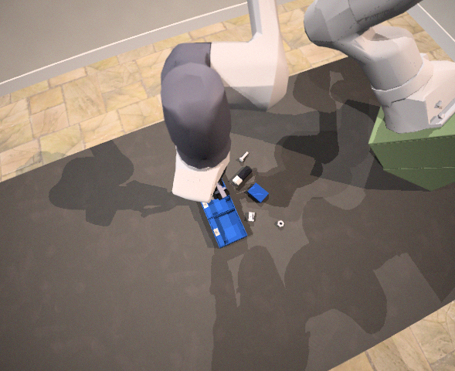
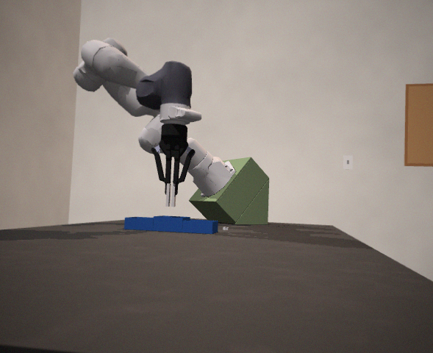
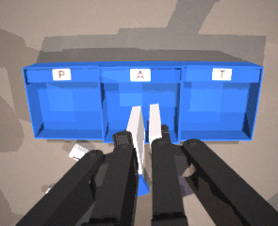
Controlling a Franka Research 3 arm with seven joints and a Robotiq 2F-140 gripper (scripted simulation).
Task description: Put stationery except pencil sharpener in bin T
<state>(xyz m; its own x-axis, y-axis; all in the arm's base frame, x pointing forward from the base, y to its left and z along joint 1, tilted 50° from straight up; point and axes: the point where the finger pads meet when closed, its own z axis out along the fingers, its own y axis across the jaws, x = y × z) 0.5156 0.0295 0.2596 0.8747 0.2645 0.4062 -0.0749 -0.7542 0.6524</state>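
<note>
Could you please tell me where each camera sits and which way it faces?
Top: high above the table, looking down at the bins; arm and green mount show.
Exterior: low at the table's edge, facing across it to the wall; arm, mount and gripper show.
Wrist: on the arm's end, looking past the closed fingers at the labels P, A, T.
Top and exterior share the arm's base.
</note>
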